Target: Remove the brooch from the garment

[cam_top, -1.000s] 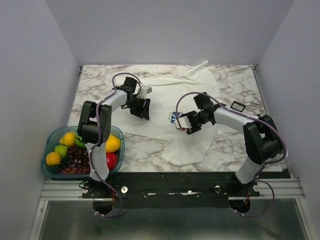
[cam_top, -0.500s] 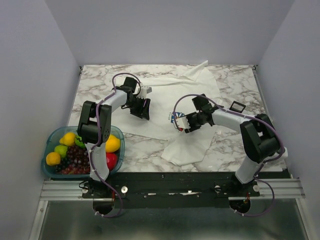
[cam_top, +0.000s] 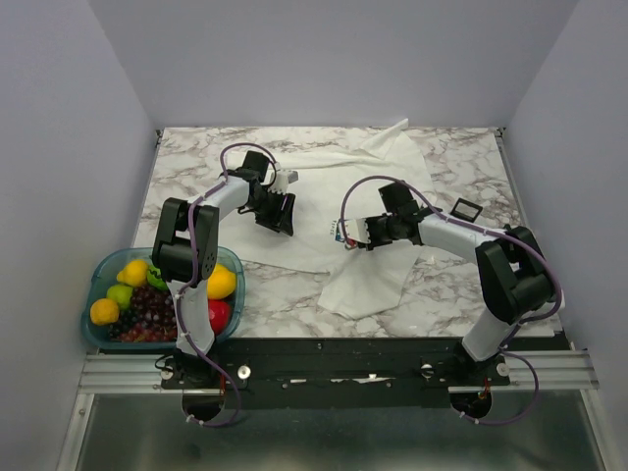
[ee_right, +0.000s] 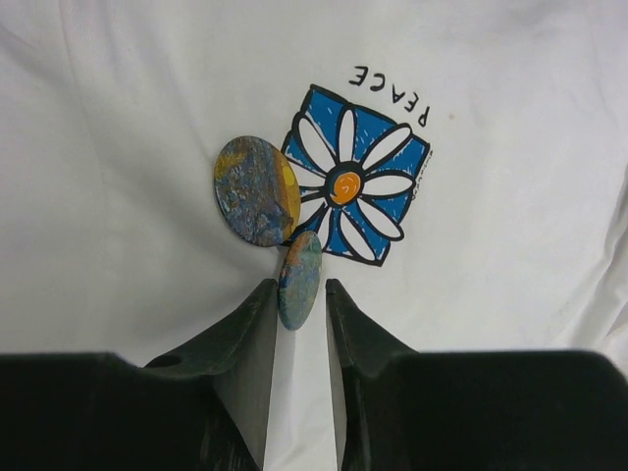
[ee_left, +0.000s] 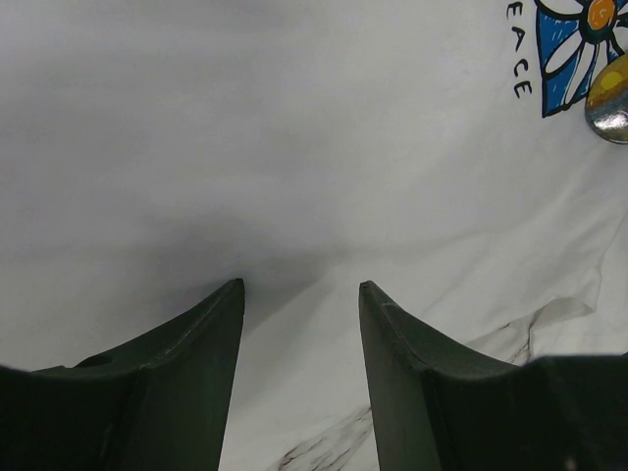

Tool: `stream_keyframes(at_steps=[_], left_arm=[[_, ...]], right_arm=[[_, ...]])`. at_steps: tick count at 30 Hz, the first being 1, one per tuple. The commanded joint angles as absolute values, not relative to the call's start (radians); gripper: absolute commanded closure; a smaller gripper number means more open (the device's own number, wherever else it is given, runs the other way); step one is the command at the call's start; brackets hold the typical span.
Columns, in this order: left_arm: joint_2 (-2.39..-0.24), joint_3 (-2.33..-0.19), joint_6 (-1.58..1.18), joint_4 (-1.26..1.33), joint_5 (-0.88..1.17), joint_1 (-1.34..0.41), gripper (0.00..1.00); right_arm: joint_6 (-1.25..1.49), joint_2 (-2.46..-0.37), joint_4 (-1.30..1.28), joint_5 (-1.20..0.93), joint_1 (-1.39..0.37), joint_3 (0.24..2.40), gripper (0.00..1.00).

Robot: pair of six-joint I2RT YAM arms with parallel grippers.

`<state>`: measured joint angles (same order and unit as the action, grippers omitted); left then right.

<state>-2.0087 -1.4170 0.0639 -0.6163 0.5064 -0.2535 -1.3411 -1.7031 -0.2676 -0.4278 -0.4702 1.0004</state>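
Nearest in the right wrist view, the right gripper has its jaws drawn to a narrow slot. The brooch, a small painted disc tilted on edge, sits between the tips and appears to be pinched. Just beyond it, touching its upper rim, lies a larger painted disc; whether the two are one piece cannot be told. Both sit on the garment at the corner of its printed daisy logo. Farther across the marble table, the left gripper stands with its tips at the cloth, jaws about half spread and nothing between them. The step in hand looks to be the pull-off. It would likely go best with the pinch on the disc's rim alone, clear of fabric, and the lift drawn straight away from the shirt. The left gripper could press the cloth down so that it does not tent and follow.
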Motion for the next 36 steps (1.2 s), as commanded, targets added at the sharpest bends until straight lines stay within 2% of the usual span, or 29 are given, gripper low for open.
stream_keyframes(at_steps=[1,5,19,26,36], left_arm=[[-2.01,-1.422,0.086,-0.64,0.517,-0.256,0.41],[-2.01,-1.42,0.091,-0.641,0.522,-0.256,0.41],[-2.006,-1.43,0.098,-0.66,0.557,-0.256,0.41],[-2.0,-1.431,0.097,-0.66,0.583,-0.262,0.41],[-2.011,-1.453,0.106,-0.675,0.597,-0.262,0.41]], right_arm=[[-1.269,-1.687,-0.232,-0.396,-0.476,1.005,0.69],[-1.189,-1.695,-0.233,-0.377,-0.474,1.029,0.72],[-0.927,-1.71,-0.267,-0.247,-0.459,1.081,0.71],[-0.723,-1.765,-0.353,-0.304,-0.459,1.155,0.68],[-0.707,-1.83,-0.42,-0.293,-0.463,1.253,0.66]])
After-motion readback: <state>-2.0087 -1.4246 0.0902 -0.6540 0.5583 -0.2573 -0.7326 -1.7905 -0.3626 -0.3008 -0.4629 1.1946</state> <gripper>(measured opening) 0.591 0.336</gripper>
